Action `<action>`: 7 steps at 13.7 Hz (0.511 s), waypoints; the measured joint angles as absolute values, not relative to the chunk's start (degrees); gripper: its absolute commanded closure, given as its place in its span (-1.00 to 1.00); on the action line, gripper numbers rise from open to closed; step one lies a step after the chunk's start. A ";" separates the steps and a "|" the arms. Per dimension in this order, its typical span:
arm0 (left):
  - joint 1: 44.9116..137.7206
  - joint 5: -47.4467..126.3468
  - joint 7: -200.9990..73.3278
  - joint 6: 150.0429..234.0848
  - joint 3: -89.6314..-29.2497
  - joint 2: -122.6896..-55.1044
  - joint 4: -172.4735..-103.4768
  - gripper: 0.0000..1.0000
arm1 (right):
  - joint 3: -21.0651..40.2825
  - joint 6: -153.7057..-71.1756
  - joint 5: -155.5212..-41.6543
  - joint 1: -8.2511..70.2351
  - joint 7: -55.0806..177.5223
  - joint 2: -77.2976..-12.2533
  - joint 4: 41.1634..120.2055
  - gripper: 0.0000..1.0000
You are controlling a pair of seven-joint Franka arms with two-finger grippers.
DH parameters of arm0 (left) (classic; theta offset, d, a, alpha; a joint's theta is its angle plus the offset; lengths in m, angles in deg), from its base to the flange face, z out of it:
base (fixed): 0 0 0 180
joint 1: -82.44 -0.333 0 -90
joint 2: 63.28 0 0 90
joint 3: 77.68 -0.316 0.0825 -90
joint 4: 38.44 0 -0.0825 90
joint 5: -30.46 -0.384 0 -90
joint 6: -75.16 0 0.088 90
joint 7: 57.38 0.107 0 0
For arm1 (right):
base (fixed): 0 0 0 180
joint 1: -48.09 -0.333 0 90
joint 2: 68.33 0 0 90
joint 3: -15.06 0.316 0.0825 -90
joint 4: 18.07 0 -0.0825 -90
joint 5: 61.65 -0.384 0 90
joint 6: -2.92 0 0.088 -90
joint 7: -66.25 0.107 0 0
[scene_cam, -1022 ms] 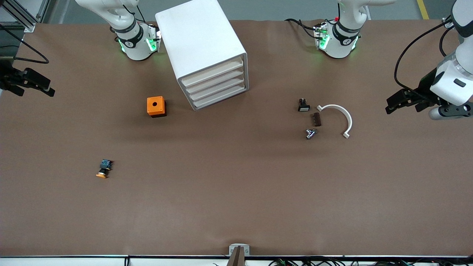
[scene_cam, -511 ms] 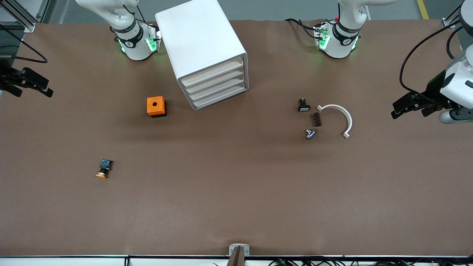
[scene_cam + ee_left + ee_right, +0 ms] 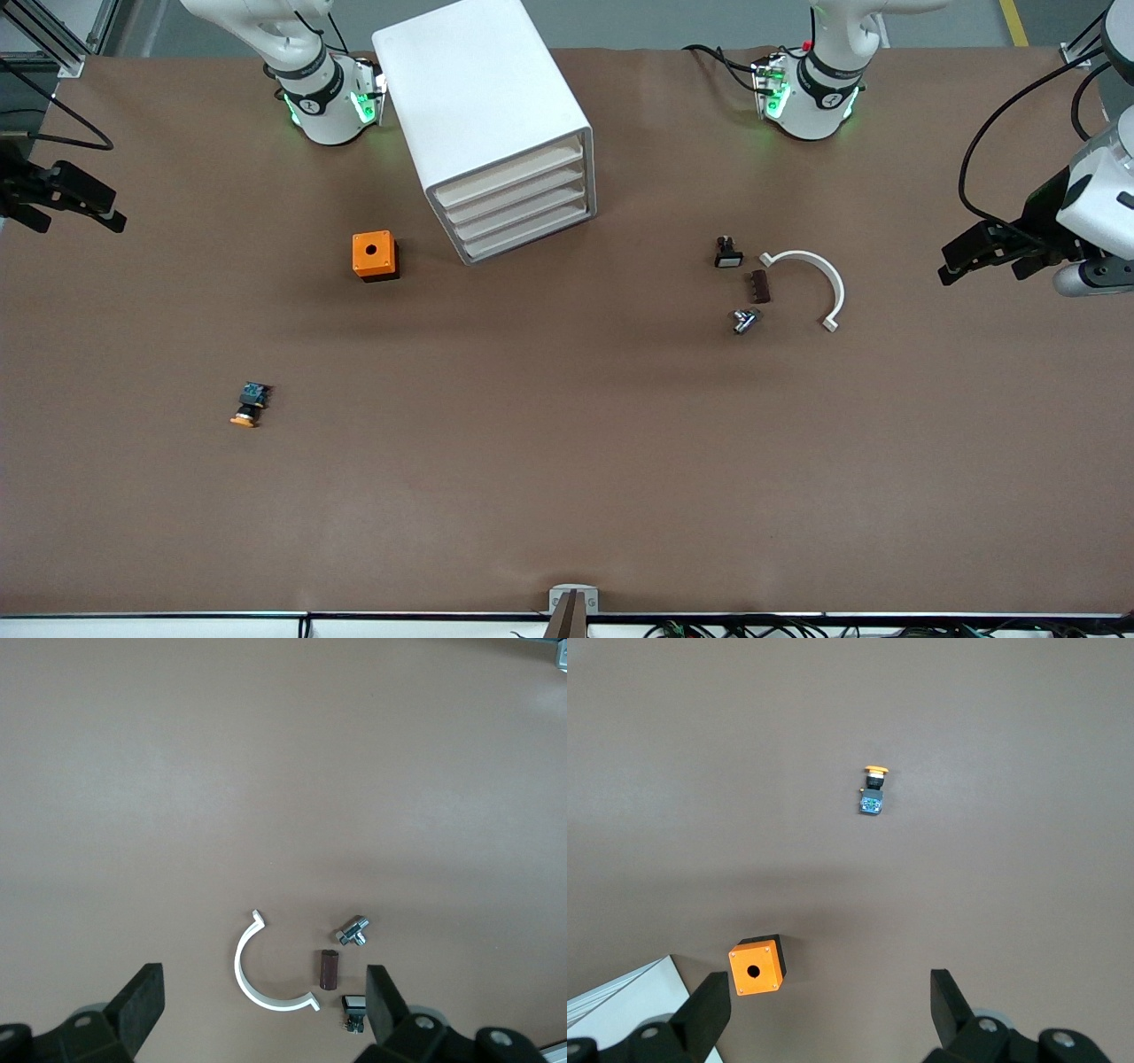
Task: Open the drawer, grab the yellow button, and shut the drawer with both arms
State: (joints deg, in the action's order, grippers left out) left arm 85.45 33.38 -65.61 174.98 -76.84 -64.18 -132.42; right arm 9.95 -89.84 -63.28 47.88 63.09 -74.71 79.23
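The white cabinet (image 3: 483, 106) stands near the arms' bases, and a corner of it shows in the right wrist view (image 3: 616, 1001). Its top drawer (image 3: 509, 175) is shut, like the three below. The orange-capped button (image 3: 250, 405) lies on the table toward the right arm's end, nearer the front camera than the cabinet; it also shows in the right wrist view (image 3: 873, 790). My right gripper (image 3: 66, 208) is open and empty over the table's edge at its own end. My left gripper (image 3: 988, 261) is open and empty over the left arm's end of the table.
An orange cube box (image 3: 374, 255) with a round hole sits beside the cabinet. A small black part with a white face (image 3: 727, 253), a brown piece (image 3: 759, 286), a metal fitting (image 3: 746, 320) and a white curved bracket (image 3: 819, 279) lie toward the left arm's end.
My left gripper has drawn back a little toward its end of the table. My right gripper has barely moved. Nothing on the table moved.
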 measured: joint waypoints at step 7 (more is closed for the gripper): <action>85.76 33.38 -65.61 170.79 -76.78 -64.18 -129.34 -0.99 | 10.22 -90.16 -62.31 47.86 62.65 -74.71 79.23 -1.00</action>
